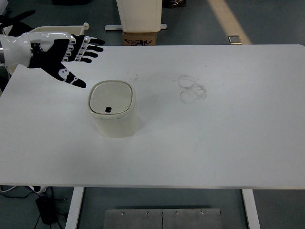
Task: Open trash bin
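Observation:
A small cream trash bin (113,112) stands upright on the white table (214,143), left of centre. Its lid (110,98) is down, with a small dark button near the front edge. My left hand (78,55) has come in from the upper left and hovers above the table behind and to the left of the bin, not touching it. Its fingers (90,47) are spread flat and hold nothing. The right arm does not show in the head view.
Faint ring marks (191,88) stain the table right of centre. Beyond the far edge stand a cream container (47,34) at the left and a white post with a cardboard box (140,37) on the floor.

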`<state>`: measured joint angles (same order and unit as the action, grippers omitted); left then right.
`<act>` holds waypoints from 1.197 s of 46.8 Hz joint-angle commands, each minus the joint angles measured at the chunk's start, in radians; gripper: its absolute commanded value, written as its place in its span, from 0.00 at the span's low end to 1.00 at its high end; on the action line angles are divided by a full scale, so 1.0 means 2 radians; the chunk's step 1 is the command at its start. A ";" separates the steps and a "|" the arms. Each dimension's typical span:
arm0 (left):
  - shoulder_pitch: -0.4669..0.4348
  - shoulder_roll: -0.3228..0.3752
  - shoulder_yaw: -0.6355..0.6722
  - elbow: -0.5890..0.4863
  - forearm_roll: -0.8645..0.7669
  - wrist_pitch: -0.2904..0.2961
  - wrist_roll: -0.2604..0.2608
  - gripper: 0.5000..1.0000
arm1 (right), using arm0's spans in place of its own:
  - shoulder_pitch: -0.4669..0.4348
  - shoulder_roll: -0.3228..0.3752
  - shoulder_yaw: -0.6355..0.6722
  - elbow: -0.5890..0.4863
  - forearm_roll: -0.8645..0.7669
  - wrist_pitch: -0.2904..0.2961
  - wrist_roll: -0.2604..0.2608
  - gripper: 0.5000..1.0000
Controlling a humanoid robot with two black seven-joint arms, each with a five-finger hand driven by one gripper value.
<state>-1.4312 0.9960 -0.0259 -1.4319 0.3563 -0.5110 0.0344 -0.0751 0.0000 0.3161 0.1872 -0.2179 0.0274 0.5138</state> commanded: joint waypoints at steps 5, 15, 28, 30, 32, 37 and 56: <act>0.008 -0.012 0.001 0.000 0.007 -0.015 0.000 1.00 | 0.001 0.000 0.000 0.000 0.000 0.000 0.000 0.98; 0.046 -0.041 0.002 0.004 0.040 -0.012 0.000 1.00 | 0.001 0.000 0.000 0.000 0.000 0.000 0.000 0.98; 0.049 -0.057 0.002 0.004 0.040 -0.008 0.000 1.00 | 0.001 0.000 0.000 0.000 0.001 0.000 0.000 0.98; 0.049 -0.058 0.002 0.004 0.040 -0.008 0.000 1.00 | 0.001 0.000 0.000 0.000 0.001 0.000 0.000 0.98; 0.049 -0.059 0.001 0.004 0.040 -0.008 0.000 1.00 | 0.001 0.000 0.000 0.000 0.001 0.000 0.000 0.98; 0.050 -0.060 0.002 0.004 0.041 -0.008 0.000 1.00 | 0.001 0.000 0.000 0.000 0.001 0.000 0.000 0.98; 0.076 -0.060 0.002 0.004 0.041 -0.007 0.000 1.00 | 0.001 0.000 0.000 0.000 0.001 0.000 0.000 0.98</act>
<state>-1.2827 0.8758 -0.0214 -1.4236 0.4387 -0.5273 0.0337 -0.0721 0.0000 0.3160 0.1872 -0.2168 0.0279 0.5138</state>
